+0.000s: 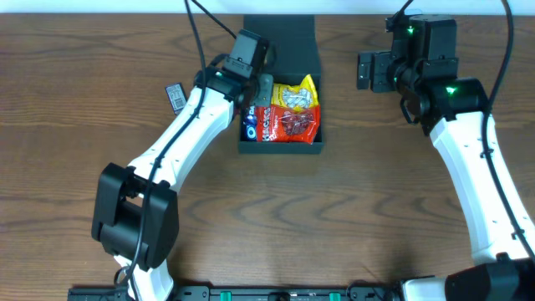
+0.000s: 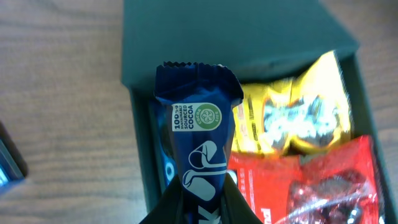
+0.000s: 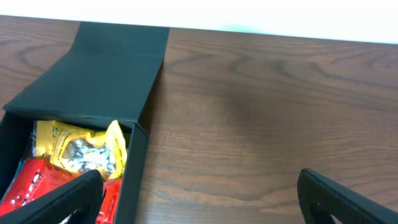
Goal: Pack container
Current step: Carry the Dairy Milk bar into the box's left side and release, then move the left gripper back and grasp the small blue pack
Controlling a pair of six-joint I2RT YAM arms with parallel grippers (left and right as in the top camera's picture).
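Observation:
The dark teal-green container (image 1: 280,149) stands open at the table's back middle, its lid (image 1: 278,38) folded flat behind it. Inside lie a yellow packet (image 1: 298,94), a red packet (image 1: 288,124) and a blue packet (image 1: 250,125) at the left wall. My left gripper (image 1: 257,90) is over the container's left side, shut on a dark blue snack packet (image 2: 198,149) held upright above the left compartment. My right gripper (image 1: 368,70) is open and empty over bare table to the right of the container (image 3: 134,174).
A small dark packet (image 1: 175,97) lies on the table left of the container, beside my left arm. The wooden table runs to a white edge at the back (image 3: 249,18).

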